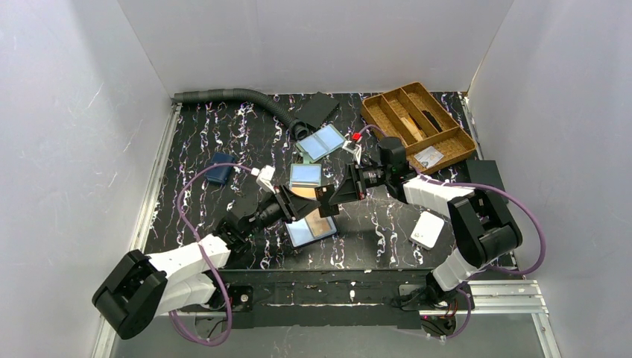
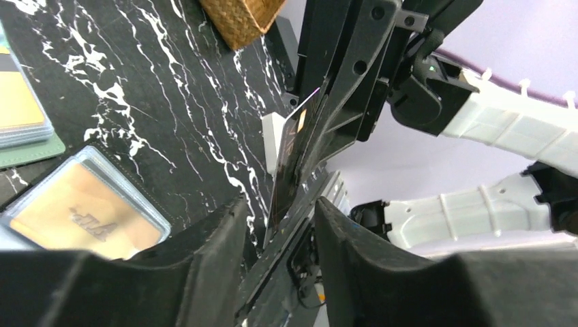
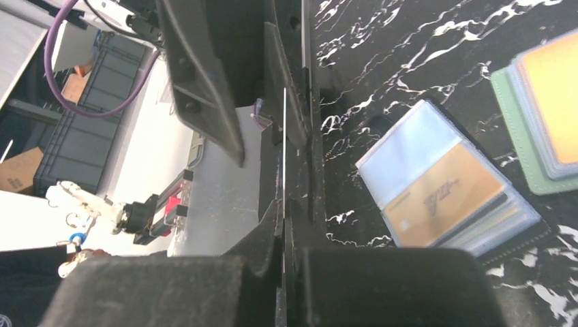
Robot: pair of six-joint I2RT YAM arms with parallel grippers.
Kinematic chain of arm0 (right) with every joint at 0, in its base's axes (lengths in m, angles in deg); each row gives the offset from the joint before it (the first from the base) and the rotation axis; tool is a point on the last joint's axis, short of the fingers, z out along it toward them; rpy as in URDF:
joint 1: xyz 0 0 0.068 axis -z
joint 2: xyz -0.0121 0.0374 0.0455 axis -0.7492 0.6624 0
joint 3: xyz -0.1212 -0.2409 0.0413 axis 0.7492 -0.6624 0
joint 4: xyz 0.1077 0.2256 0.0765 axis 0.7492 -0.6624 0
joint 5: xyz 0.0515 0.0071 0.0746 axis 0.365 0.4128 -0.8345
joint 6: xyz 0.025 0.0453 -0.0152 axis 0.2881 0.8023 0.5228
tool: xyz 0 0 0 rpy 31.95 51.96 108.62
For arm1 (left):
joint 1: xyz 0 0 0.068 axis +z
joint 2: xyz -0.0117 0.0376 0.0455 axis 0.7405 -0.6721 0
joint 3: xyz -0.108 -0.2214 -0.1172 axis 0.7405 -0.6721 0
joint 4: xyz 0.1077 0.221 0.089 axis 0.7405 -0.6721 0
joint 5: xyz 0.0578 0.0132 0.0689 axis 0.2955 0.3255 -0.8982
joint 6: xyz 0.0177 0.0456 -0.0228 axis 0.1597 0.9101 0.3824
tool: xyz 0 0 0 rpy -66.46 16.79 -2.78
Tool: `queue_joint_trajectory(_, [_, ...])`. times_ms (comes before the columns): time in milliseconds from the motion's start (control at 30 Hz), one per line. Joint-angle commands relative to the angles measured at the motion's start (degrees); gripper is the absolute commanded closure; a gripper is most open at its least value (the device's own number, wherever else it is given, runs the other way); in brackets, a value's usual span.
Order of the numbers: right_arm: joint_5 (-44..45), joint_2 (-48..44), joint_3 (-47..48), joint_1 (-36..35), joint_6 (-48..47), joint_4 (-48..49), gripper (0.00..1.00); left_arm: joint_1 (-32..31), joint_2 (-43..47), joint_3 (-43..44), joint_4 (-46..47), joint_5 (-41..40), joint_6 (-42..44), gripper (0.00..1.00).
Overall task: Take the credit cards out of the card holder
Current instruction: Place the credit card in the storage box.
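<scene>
One credit card [image 2: 294, 146] in right fingers [image 3: 382, 286], wicker tray [image 1: 387, 112], white box [image 1: 428, 229]

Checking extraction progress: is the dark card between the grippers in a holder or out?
Out: the dark card is mid-air, pinched by the shut right gripper, clear of the card holder.

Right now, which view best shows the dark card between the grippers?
Left wrist: the dark card shows part of its face. Right wrist catches only its thin edge; top external, just a tiny dark patch.
</scene>
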Motion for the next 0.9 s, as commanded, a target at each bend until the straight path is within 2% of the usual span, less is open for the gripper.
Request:
queue_joint_trajectory(0, [-0.3,-3.2,3.8,2.8,-15.2,-13.6,0.99,-0.3,4.1,-2.6,-1.9,-6.9,-0.7,0.5])
queue_joint_trajectory(133, [5.6,-4.8,9.8,6.1,-39.1,-38.0,0.99,0.6,11.5,-3.7,-11.4,-9.4,2.3,0.19])
queue_joint_trajectory(233, [16.4,-5.8,14.8,8.1,-53.6,-52.4,0.99,2.1,16.1,-3.8,-17.9,-8.1,4.4,0.03])
queue_joint_trajectory(467, [32.4,-7.8,22.4,16.2,-60.6,-60.1,0.99,9.0,20.5,-4.1,-25.0,2.5,6.0,0.02])
queue_joint_trajectory(733, [53.8,-3.0,42.4,20.5,-66.3,-70.2,0.99,11.2,21.9,-1.3,-33.5,5.5,10.7,0.02])
queue_joint_trajectory(867, [59.4,1.2,50.6,21.9,-65.8,-73.1,0.99,12.1,21.3,1.6,-37.4,6.9,12.0,0.02])
